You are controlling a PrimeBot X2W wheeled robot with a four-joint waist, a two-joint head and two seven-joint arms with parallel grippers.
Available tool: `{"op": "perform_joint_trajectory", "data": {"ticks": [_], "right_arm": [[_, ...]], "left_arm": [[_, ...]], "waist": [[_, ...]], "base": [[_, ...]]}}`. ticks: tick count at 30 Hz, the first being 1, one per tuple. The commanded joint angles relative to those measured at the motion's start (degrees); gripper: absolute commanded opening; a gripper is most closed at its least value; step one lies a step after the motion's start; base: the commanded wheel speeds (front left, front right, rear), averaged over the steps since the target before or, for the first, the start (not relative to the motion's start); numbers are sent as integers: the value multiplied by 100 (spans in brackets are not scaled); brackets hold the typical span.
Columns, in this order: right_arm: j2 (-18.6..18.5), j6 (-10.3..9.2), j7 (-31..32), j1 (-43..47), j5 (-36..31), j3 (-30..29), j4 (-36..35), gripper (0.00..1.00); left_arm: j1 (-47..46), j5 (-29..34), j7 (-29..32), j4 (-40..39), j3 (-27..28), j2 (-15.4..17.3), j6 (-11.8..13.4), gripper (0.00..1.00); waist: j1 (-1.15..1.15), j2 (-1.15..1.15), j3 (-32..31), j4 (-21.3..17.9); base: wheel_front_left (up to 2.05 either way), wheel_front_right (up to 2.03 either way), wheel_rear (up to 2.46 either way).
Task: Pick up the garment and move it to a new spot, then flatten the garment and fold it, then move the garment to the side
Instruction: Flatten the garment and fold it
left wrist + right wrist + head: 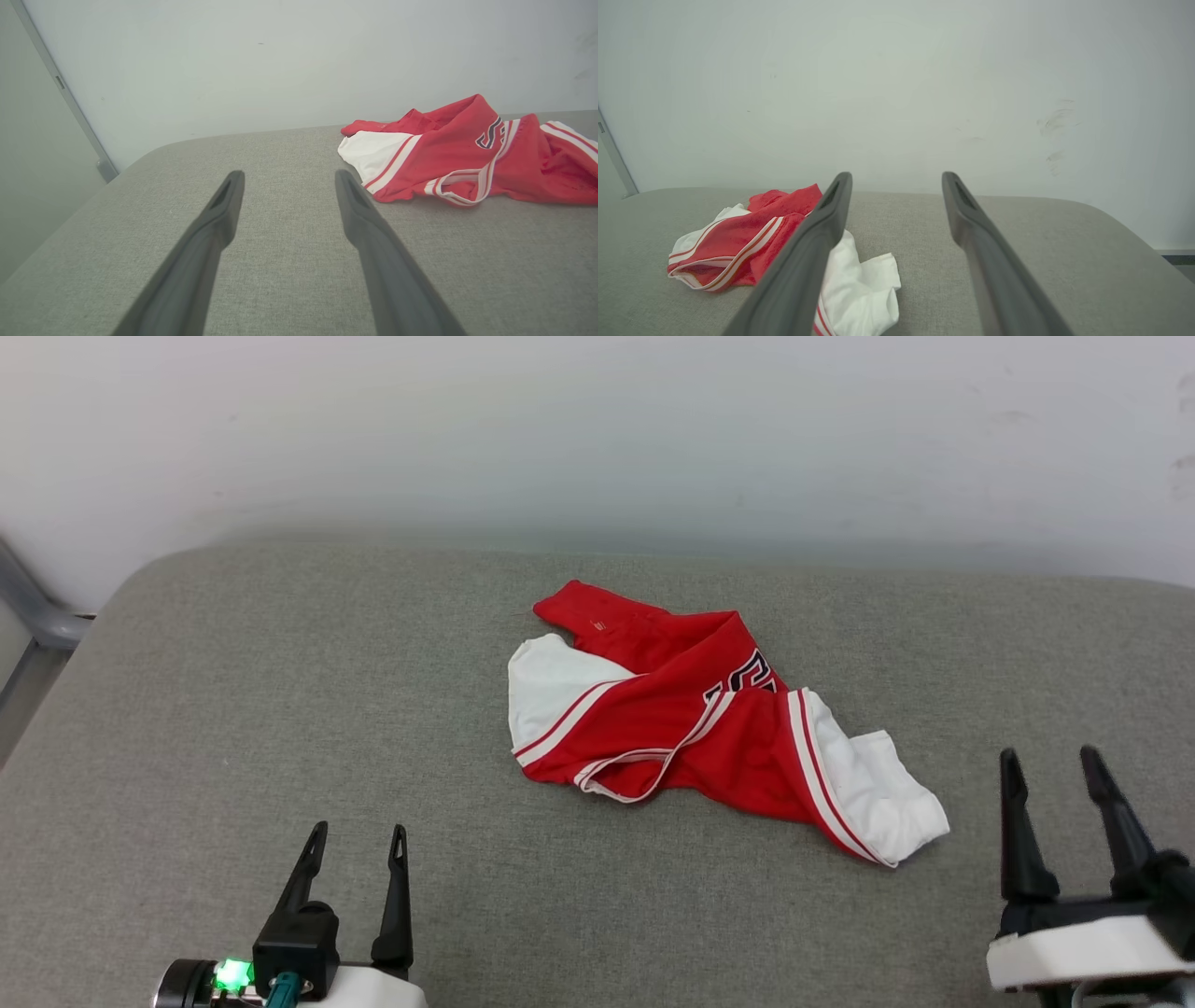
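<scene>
Left gripper point(360, 829) sits over the near-left part of the grey cushion point(280, 691), its two dark fingers spread wide with nothing between them. In the left wrist view the same gripper point(288, 175) points across bare grey fabric toward the pale wall point(597, 429), and the cushion's rounded far-left corner shows beyond its fingertips. A grey metal bar point(37, 607) stands past that corner.

Further right, the garment point(691, 728) lies crumpled around the middle of the cushion, a little right of centre and apart from both grippers. It is red, with one white sleeve turned toward the left edge and a second white sleeve trailing toward the near-right, each bordered by red-and-white stripes. A loop of striped trim hangs out on its near side, and a scrap of black, white-outlined lettering shows in a fold on top. From the left wrist the garment point(444, 158) lies to the right of the fingers; from the right wrist it point(738, 233) lies to the left, partly hidden behind one finger.

Right gripper point(1047, 756) hangs over the near-right part of the cushion, just beside the trailing white sleeve but clear of it. Its fingers point(896, 176) are likewise parted and hold nothing.
</scene>
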Motion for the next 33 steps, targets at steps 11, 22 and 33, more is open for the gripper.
{"op": "perform_joint_trajectory", "data": {"ticks": [11, 22, 33], "right_arm": [[-761, -4, -13, -1841, -255, 120, -261, 100], [-2698, -5, 2158, -3159, 1561, 2027, 853, 100], [-4090, -5, 5166, -3664, 3262, 3728, 698, 100]], "left_arm": [[-344, 88, -15, -83, 37, -116, -48, 100], [-650, 106, -15, -202, 24, -199, -63, 100], [-911, 124, -15, -336, -64, -291, -41, 100]], "waist": [[0, 0, 534, 149], [0, 0, 1051, 337], [0, 0, 1523, 564]], "base": [[0, 0, 0], [0, 0, 0], [0, 0, 0]]}}
